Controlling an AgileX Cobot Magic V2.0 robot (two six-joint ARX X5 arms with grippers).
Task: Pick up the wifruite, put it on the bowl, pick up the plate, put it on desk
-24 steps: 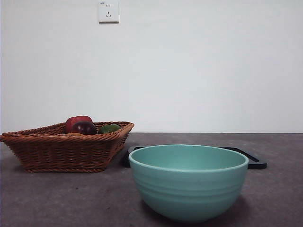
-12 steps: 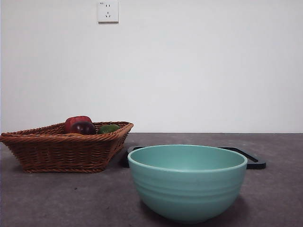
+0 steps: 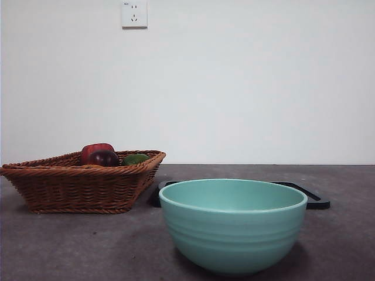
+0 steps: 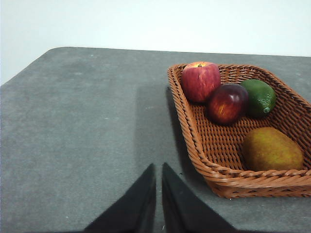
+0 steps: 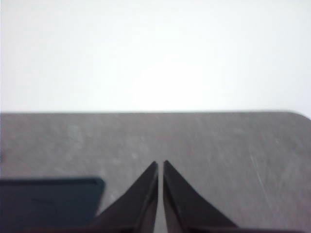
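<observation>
The wifruite lies in the wicker basket beside the teal bowl on the counter, while the left gripper and right gripper hover with jaws pressed together.

text: you can read none | wall socket: a tiny dark mark in its upper corner, too small for you to make out | bowl, basket, fruit, desk: no labels, brands or numbers show
</observation>
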